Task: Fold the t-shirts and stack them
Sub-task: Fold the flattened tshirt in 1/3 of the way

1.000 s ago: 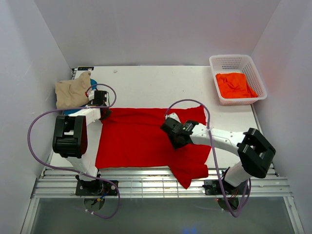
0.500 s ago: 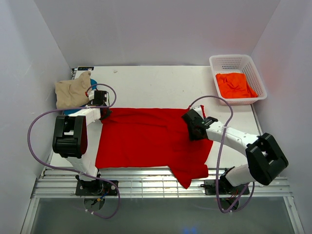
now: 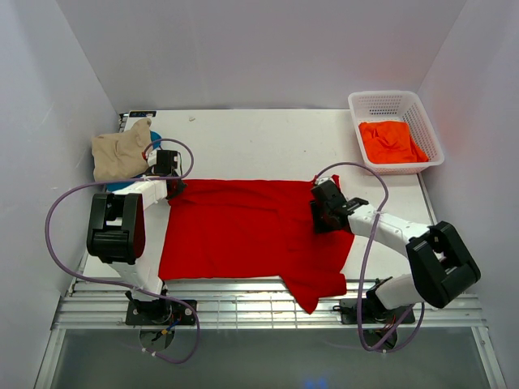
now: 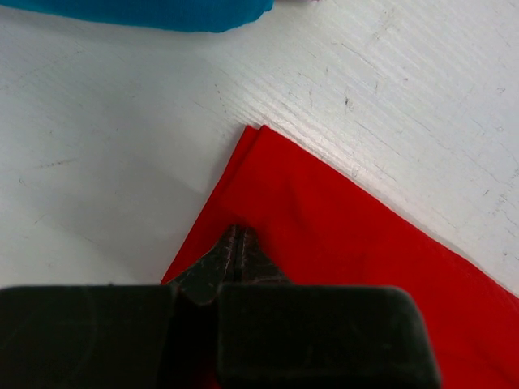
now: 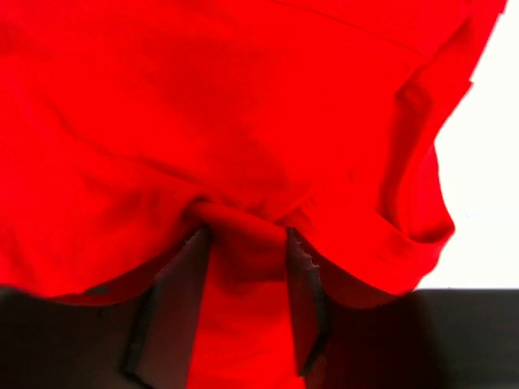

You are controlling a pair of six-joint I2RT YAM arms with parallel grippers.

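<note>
At table [image 3: 268,138] centre, red shirt [image 3: 243,231] lies spread, long axis left–right: left gripper [image 4: 237,235] clamps its far-left corner, right gripper [image 5: 245,239] is closing on a bunched fold near its right end.

a t-shirt [image 3: 391,142] lies in the far-right basket [image 3: 354,100].

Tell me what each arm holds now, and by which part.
Left gripper: the bright red t-shirt, by its far left corner. Right gripper: nothing yet; its open fingers are around a raised fold near the shirt's right end.
</note>
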